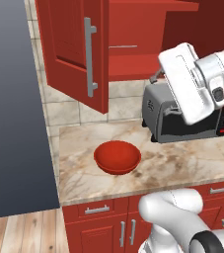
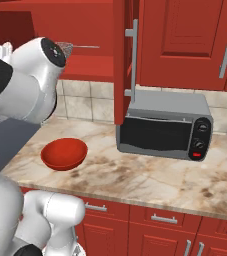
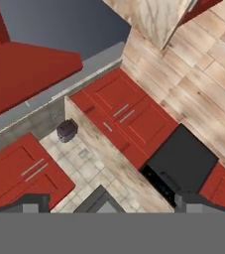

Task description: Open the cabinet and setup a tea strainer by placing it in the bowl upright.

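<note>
Obs.: cabinet (image 1: 74, 54) doors swung open; tea strainer (image 2: 65, 48) lies on the shelf inside, its mesh cup partly hidden behind the arm, its thin handle pointing toward an open door edge. Landmark = bowl (image 1: 117, 157), on the desk (image 1: 182, 168) below the open cabinet, empty; the strainer is well above it, and the toaster oven (image 2: 165, 127) stands on the desk near it, on the side away from the grey wall. End effector (image 3: 109, 201): finger tips barely visible at the frame bottom; jaws spread fully, nothing between them, not at the strainer. Handling (judgement): strainer looks light, stiff metal, mesh easily dented; handle thin and likely slippery, so gripping the cup rim or the handle root seems safer. Bowl glossy, may slide if nudged. Count: one strainer, one bowl, one toaster oven, two open cabinet doors.
</note>
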You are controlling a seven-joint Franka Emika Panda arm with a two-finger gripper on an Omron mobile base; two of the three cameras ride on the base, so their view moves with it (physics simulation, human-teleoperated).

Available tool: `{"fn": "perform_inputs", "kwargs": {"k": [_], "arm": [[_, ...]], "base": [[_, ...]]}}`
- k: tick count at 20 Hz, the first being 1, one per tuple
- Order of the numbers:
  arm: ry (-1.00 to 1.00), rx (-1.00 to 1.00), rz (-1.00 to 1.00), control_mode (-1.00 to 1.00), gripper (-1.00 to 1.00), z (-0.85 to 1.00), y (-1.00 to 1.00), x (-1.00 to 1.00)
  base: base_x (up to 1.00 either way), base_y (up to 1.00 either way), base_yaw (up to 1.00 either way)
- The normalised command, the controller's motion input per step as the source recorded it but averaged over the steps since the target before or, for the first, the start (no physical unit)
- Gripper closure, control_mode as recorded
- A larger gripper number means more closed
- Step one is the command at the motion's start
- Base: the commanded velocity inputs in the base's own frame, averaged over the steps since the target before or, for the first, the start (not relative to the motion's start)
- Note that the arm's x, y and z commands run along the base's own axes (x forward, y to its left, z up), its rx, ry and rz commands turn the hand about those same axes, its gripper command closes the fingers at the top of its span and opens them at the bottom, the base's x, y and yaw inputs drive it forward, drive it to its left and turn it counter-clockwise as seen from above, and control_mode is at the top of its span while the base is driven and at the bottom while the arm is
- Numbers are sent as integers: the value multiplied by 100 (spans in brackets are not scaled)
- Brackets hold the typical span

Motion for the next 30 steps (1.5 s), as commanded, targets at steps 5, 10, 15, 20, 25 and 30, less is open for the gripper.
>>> {"fn": "perform_inputs", "kwargs": {"k": [5, 10, 15, 20, 25, 30], "arm": [[2, 13, 6, -100, -100, 9, -1, 30], [13, 1, 7, -100, -100, 20, 0, 55], [12, 0, 18, -100, -100, 20, 0, 39], [18, 0, 14, -100, -100, 5, 22, 50], [7, -2, 5, -100, -100, 0, 34, 29], [4, -1, 0, -100, -100, -1, 19, 27]], "base": [[0, 0, 0], [0, 0, 0], [0, 0, 0], [0, 0, 0], [0, 0, 0], [0, 0, 0]]}}
